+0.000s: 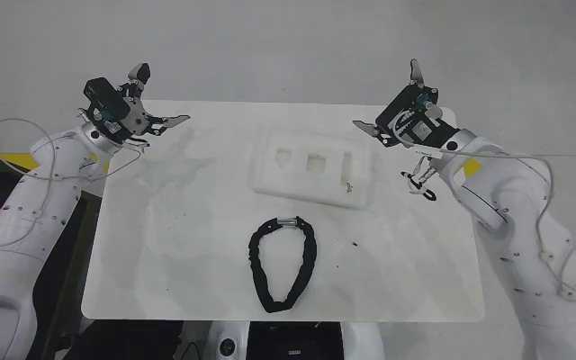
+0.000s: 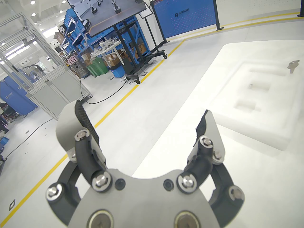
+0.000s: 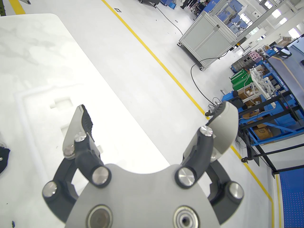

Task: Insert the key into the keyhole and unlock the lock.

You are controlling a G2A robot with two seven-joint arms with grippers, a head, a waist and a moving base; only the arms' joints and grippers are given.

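Hovering at the far left corner of the bench [image 1: 180,252], the left pincer [image 1: 164,94] is wide open and grips nothing. One fingertip is over the bench edge and the other is out over the floor. The left forearm comes in from the left side and is bent at the elbow, with the wrist turned toward mid-bench. In the left wrist view, the left pincer [image 2: 142,110] shows both ribbed pads well apart, and the bench edge runs between them. The right arm mirrors this pose at the far right corner. Its forearm angles in from the right side, and the right pincer [image 1: 387,94] is also spread wide and holds nothing. One of its fingers is raised and the other points inward toward the foam [image 1: 270,180]. In the right wrist view, the right pincer [image 3: 152,106] has one finger over the foam [image 3: 28,110] and the other out past the bench edge, above the floor. The foam is a white block with three recesses, lying at the far middle of the bench. The key [image 1: 346,186] stands up out of the foam near its right end, on the side nearer the robot. In the left wrist view, the key [image 2: 292,66] has its head up and its shaft down in the foam [image 2: 261,129]. The lock [image 1: 258,265] is a black closed loop lying flat at mid-bench, nearer the robot than the foam and not touching it. Its metal body is at the end of the loop that faces the foam. Both pincers are well away from the key and the lock.
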